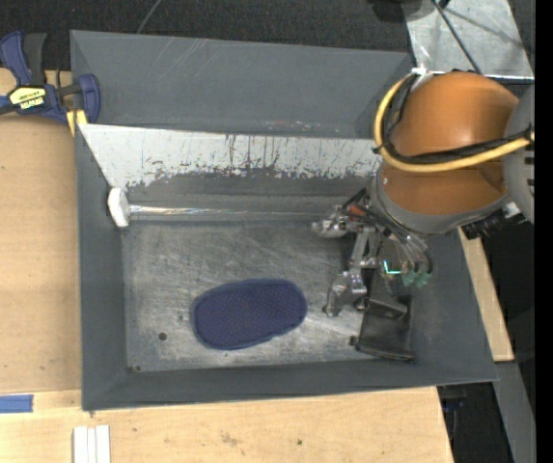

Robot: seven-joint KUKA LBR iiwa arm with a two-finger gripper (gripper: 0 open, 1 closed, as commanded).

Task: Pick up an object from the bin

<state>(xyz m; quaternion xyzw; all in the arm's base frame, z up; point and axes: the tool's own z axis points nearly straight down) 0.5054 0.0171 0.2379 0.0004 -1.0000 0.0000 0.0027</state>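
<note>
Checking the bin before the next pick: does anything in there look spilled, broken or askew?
Nothing spilled or broken. The blue oval pad lies flat mid-floor, the clear tube straight along the back wall. Only the black block by the claw sits slightly askew in the right corner.

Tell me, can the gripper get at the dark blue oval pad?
Probably yes: the dark blue oval pad lies alone on the bin floor, nothing on it, with the gripper close beside it; the black object sits on the gripper's far side.
</note>
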